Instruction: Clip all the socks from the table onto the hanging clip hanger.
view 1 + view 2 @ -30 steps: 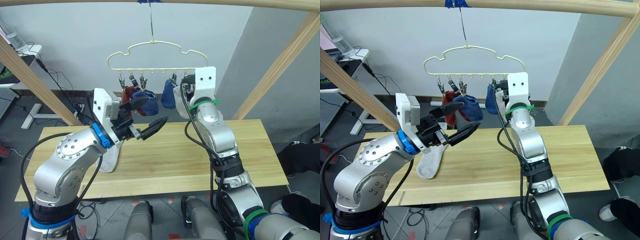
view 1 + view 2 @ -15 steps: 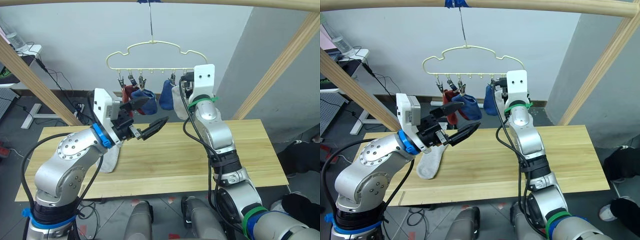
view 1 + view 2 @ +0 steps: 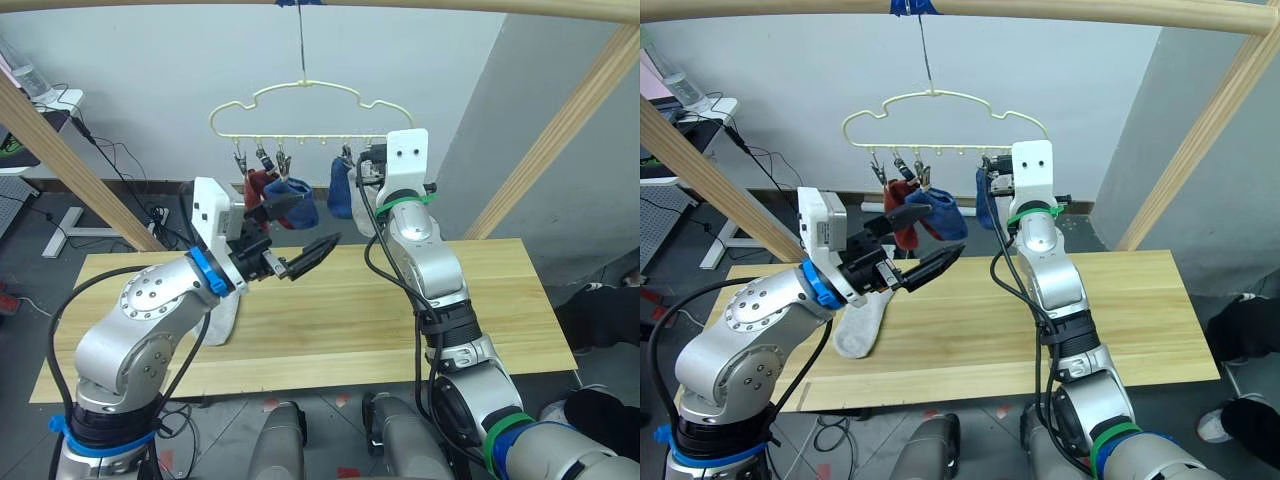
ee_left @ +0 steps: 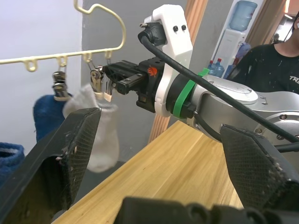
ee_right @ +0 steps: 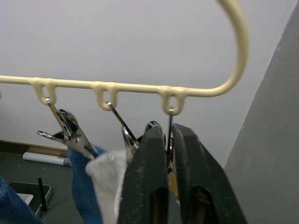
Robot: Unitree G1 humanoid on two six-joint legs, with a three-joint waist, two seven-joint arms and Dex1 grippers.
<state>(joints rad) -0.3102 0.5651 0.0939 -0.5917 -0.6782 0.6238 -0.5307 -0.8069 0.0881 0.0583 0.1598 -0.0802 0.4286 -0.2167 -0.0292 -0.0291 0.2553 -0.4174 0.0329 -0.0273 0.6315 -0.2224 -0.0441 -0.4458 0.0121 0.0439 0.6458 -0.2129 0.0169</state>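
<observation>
The right gripper [image 5: 167,186] is raised to the clip hanger [image 3: 300,112], and its jaws are pressed together on the end clip [image 5: 169,148] below the last loop of the hanger bar. A light grey sock [image 4: 103,135] hangs just beside these jaws, next to a blue sock [image 3: 340,196]. The left gripper [image 3: 908,244] is held above the table [image 3: 500,300] with its jaws wide apart and nothing between them. Behind its upper jaw hang a rust red sock [image 3: 901,222] and a second blue sock [image 3: 943,216]. 1 light grey sock [image 3: 860,328] lies on the table below the left gripper.
</observation>
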